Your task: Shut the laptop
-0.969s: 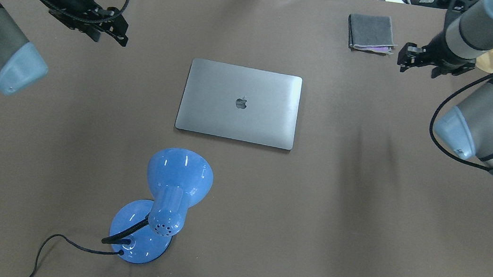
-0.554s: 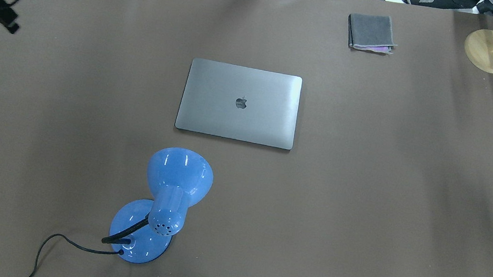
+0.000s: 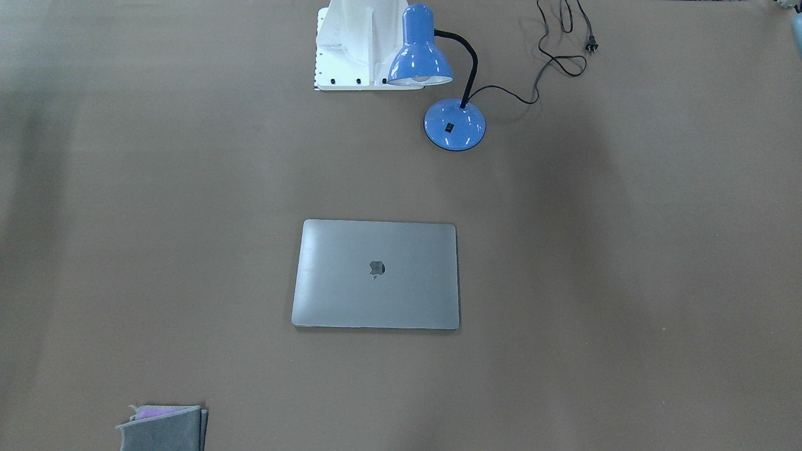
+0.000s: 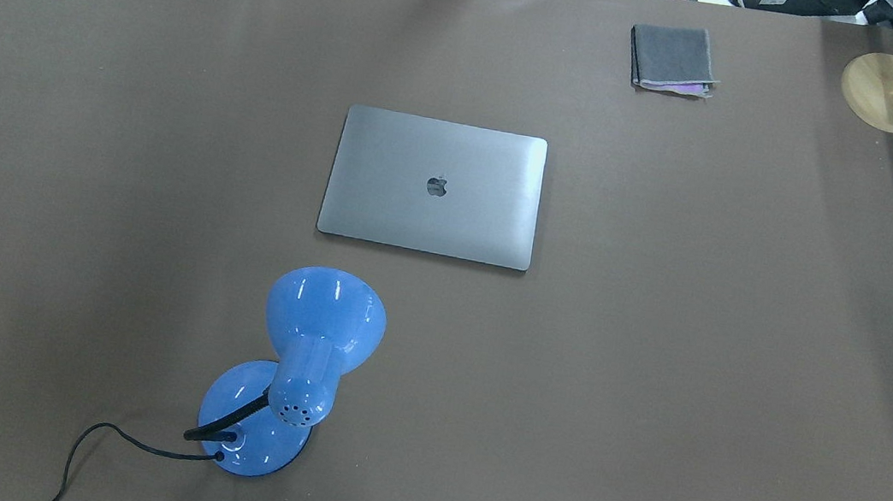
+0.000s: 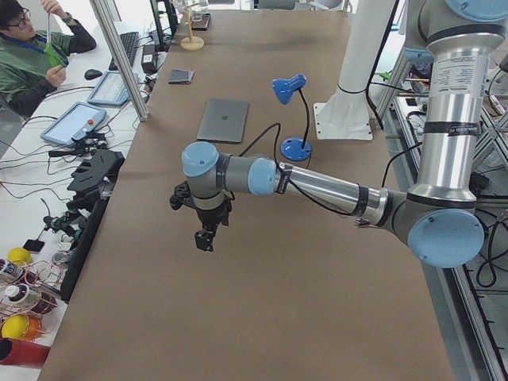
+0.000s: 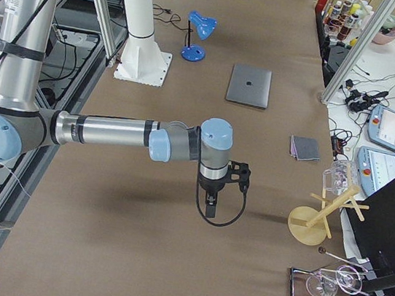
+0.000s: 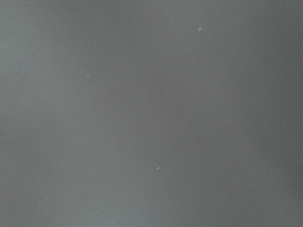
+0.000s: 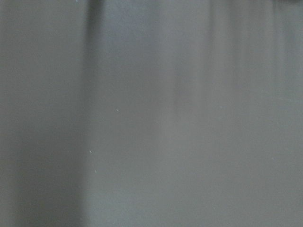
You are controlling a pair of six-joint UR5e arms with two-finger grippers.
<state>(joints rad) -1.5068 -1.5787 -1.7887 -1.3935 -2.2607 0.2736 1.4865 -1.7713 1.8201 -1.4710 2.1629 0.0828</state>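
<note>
The laptop (image 4: 433,187) lies shut in the middle of the surface (image 4: 699,361), the job apparently done and no further move needed, while the left end effector (image 5: 205,240) and right end effector (image 6: 208,210) hang over opposite ends, their spread impossible to tell.

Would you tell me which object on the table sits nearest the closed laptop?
The blue desk lamp; the folded grey cloth and wooden stand lie farther from the laptop.

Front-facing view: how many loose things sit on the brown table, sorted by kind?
Laptop: 1
Desk lamp: 1
Folded cloth: 1
Total: 3
</note>
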